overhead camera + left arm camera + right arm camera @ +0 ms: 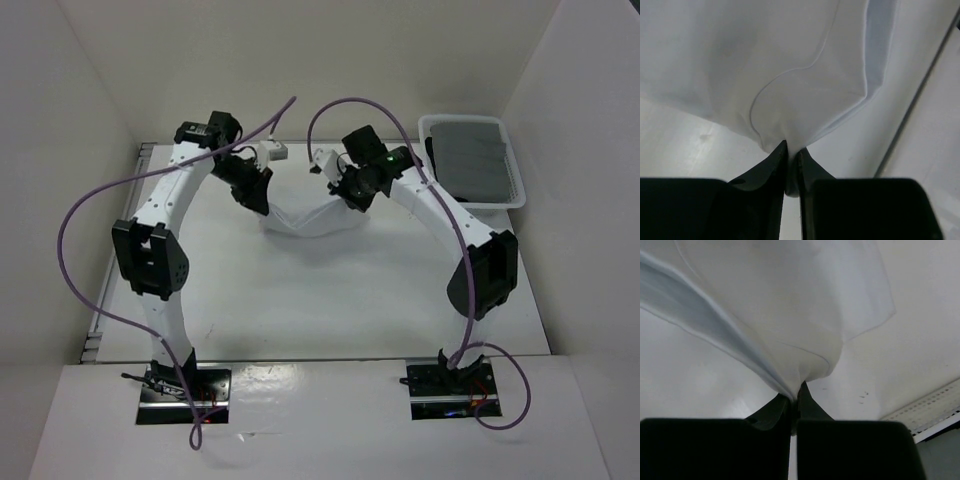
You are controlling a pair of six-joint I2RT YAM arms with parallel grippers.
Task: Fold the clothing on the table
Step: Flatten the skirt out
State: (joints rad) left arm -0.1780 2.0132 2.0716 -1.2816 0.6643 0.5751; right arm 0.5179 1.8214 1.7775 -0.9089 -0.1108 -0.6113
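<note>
1. Two arms seen in the top view, both reaching to the far middle of the table (300, 300).
   - The left gripper (262, 200) and right gripper (350, 200) are near each other, with the clothing (310, 222) strung between them.
   - The clothing is white and bunched. It sags in the middle and is raised at both ends where the grippers meet it. Cannot tell whether its lower edge rests on the table.
   - A white basket (517, 196) sits at the far right corner with a dark grey cloth (475, 160) lying flat inside, well apart from the clothing.
   - A purple cable (75, 215) loops off each arm. A green light (384, 156) shows on the right wrist.

2. Left wrist view.
   - The left gripper (792, 150) is nearly closed, with only a thin slit between the black fingers (772, 162).
   - A gathered corner of the clothing (790, 65) runs down into that slit and is pinched there. From the pinch the fabric fans out and fills the top of the frame. A curved seam line is visible in it.
   - The table (690, 145) shows below and beside the fabric. Its near edge crosses the right side as a dark diagonal.

3. Right wrist view.
   - The right gripper (796, 392) is fully closed, its fingers (767, 412) clamped on a gathered fold of the clothing (790, 300).
   - The fabric rises from the tips in a thick fold to the upper left and a looser flap to the upper right.
   - The table (900, 355) has a few small dark specks (862, 396) near the fingertips. The basket's rim shows at the lower right.
</note>
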